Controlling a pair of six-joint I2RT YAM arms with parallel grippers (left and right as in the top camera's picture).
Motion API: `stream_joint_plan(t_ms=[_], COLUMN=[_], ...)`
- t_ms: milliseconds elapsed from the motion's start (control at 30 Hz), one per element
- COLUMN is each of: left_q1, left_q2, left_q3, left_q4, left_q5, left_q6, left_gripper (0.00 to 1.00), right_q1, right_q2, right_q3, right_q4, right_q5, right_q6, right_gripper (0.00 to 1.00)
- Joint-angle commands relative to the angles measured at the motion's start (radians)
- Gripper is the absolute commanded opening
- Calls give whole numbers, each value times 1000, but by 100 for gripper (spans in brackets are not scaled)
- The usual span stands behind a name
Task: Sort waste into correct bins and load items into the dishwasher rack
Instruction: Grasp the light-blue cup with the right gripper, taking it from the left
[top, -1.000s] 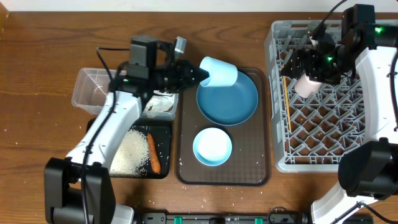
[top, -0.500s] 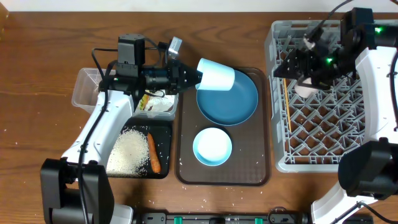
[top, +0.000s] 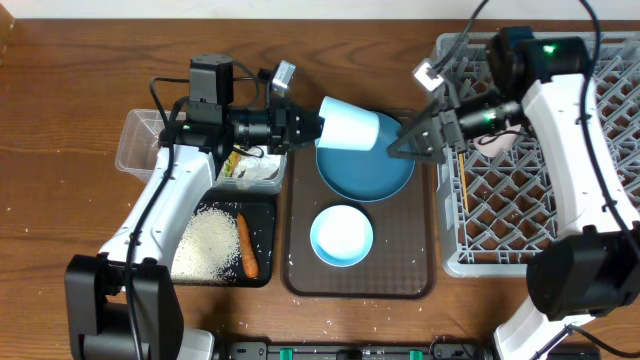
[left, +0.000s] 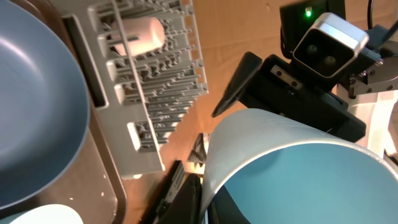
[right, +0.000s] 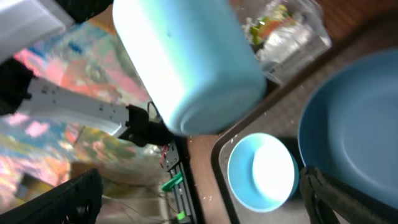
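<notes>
Overhead: my left hand (top: 314, 125) is clamped on the light blue cup (top: 350, 121), held on its side over the blue plate's (top: 375, 168) rim; my right hand (top: 398, 148) sits just beside the cup's base. Left wrist: the pink cup (left: 144, 34) lies in the dishwasher rack (left: 158, 106). Right wrist: my fingers (right: 62, 199) stand wide apart, the cup ahead.

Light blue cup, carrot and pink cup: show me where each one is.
light blue cup (top: 352, 122), overhead view, on its outer side wall.
carrot (top: 246, 246), overhead view, on the middle of its length.
pink cup (left: 146, 35), left wrist view, on its side wall.
</notes>
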Motion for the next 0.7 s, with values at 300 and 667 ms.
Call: stream_joint_plan(t_ms=[300,667], left_q1=[-21,-53], left_q2=[5,5], left_q3=[3,3], left_q4=[2,2], left_q5=[122,54], left_q6=[-5,-1], left_gripper=[6,6], right_q1=[105,113], right_q2=[-6,-6], right_q3=[10,10], right_q4=[123,166], right_q5=[-51,-79], right_q6=[45,101], right_gripper=[99,58])
